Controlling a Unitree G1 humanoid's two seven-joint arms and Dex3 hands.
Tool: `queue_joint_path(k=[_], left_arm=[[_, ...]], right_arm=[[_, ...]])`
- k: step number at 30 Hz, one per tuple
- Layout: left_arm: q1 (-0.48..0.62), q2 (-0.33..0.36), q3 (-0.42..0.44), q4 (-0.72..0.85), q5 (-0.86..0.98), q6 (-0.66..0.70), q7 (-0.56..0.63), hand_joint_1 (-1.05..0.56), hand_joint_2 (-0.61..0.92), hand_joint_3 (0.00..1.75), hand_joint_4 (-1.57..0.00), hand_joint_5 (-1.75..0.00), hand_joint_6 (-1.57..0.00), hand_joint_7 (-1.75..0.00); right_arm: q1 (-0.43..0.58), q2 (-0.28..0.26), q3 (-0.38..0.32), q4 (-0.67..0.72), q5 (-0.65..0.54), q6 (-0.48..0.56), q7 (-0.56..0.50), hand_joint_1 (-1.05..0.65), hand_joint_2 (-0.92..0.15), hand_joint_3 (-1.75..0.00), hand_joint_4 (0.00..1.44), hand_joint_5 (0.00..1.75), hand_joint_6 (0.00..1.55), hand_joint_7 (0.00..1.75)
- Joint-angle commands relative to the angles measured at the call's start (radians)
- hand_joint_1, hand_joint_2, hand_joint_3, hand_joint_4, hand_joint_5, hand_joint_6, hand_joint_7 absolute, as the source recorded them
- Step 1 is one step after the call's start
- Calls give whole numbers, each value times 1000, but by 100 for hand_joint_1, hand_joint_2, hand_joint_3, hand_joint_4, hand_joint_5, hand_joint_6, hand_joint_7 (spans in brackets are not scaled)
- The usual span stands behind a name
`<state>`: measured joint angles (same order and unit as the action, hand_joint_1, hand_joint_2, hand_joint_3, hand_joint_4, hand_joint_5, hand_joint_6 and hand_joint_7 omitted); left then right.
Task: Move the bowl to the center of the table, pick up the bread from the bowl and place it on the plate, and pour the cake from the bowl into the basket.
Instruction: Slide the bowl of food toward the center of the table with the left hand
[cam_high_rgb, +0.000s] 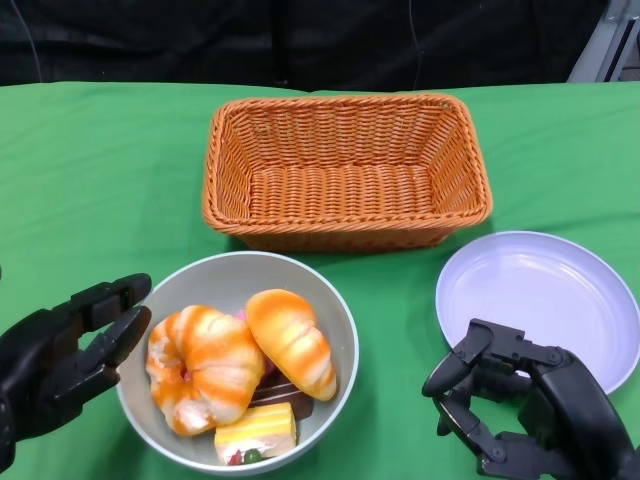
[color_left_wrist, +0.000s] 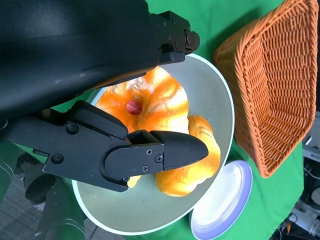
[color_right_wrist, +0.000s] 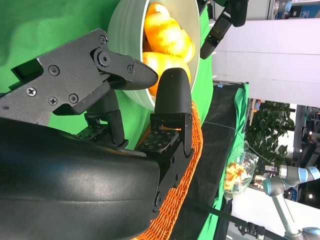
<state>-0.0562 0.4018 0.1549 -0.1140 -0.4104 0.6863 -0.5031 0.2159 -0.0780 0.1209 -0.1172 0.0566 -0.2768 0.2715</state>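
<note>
I read this as early in the job. The bowl (cam_high_rgb: 237, 362) sits on the near side of the green table (cam_high_rgb: 90, 180), a little left of the middle, just in front of the wicker basket (cam_high_rgb: 346, 170). Whether that counts as centred I can't be sure, but it looks close. Everything is in the bowl: two orange-striped breads, a ring-shaped bread (cam_high_rgb: 203, 366) on the left and a long roll (cam_high_rgb: 291, 342) leaning beside it, with a slice of cake (cam_high_rgb: 256, 433) at the near rim and something dark under the roll that I can't identify.

The plate (cam_high_rgb: 545, 300) on the right is bare, and the basket on the far side holds nothing, so neither the bread step nor the pour has been done.

My left hand (cam_high_rgb: 62, 352) hovers just beside the bowl's left rim, fingers spread, holding nothing; I can't tell whether a fingertip touches the rim. My right hand (cam_high_rgb: 525, 412) is near the plate's near-left edge, fingers closed and empty too.

Left to do, as I judge it: lift the bread onto the plate, then tip the cake into the basket.
</note>
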Motion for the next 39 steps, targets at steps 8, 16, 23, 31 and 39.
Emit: queue_joint_path(k=[8, 16, 23, 31, 39], left_arm=[[2, -35, -6, -31, -23, 63, 34, -71, 92, 55, -1, 0, 0, 0], [2, -53, -21, -69, -34, 81, 50, -70, 92, 57, 0, 0, 0, 0], [-4, -83, -27, -78, -42, 88, 70, -70, 92, 60, 0, 0, 0, 0], [-12, -108, -55, -97, -39, 94, 80, -69, 92, 60, 0, 0, 0, 0], [-15, -108, -71, -95, -37, 81, 74, -70, 92, 61, 0, 0, 0, 0]], right_arm=[[13, -3, 4, -22, -7, -15, -11, -22, -58, -86, 72, 151, 73, 119], [15, -4, 10, -29, -12, -12, -16, -21, -59, -85, 72, 151, 73, 119], [9, 0, 13, -23, -14, -21, -18, -21, -59, -85, 72, 151, 73, 119], [6, -2, 14, -21, -19, -25, -22, -23, -59, -84, 72, 150, 73, 118], [4, -4, 14, -18, -18, -28, -23, -24, -59, -83, 72, 150, 73, 118]])
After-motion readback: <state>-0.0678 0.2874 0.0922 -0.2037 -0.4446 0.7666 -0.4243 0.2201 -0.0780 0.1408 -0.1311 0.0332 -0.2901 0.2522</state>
